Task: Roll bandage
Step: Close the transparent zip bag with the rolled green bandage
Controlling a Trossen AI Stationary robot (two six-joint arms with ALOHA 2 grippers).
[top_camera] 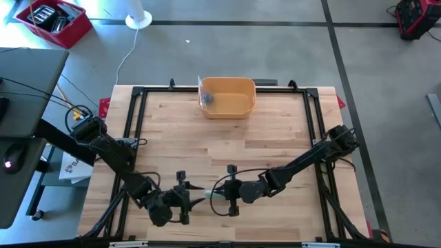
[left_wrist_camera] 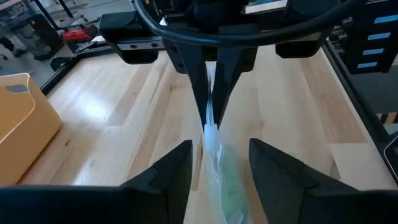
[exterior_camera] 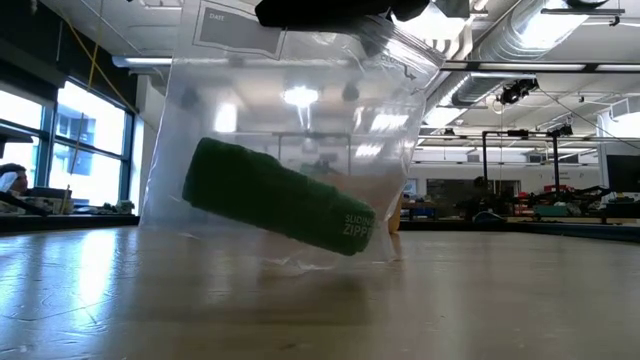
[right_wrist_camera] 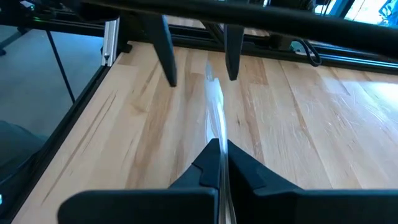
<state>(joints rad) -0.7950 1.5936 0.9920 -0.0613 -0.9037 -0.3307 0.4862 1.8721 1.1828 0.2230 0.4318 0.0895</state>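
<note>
Bandage [exterior_camera: 280, 205]: dark green roll, lying tilted inside a clear zip bag [exterior_camera: 290, 140]; pale printed lettering at its lower right end in the low view.
Bag position: lower centre of the high view, between the two grippers near the table's front edge; in the low view hanging from its top edge, filling the middle of the frame, bottom about at the tabletop.
Bag look: transparent, creased, seen edge-on as a thin pale strip in both wrist views.
Right gripper [right_wrist_camera: 219, 163]: pinched tight on the bag's edge, fingers pressed together with the plastic between them.
Left gripper [left_wrist_camera: 219, 163]: fingers parted, one on each side of the bag, not clamping it.
Table [top_camera: 275, 141]: light wooden boards inside a black frame.
Bin [top_camera: 227, 96]: yellow, upper centre of the high view, well apart from the bag; a small grey item inside at its left end.
In the way: middle of the low view covered by the bag; room behind visible through the plastic and on both sides of it.
Count: one bandage, one bag, one bin, two grippers.
</note>
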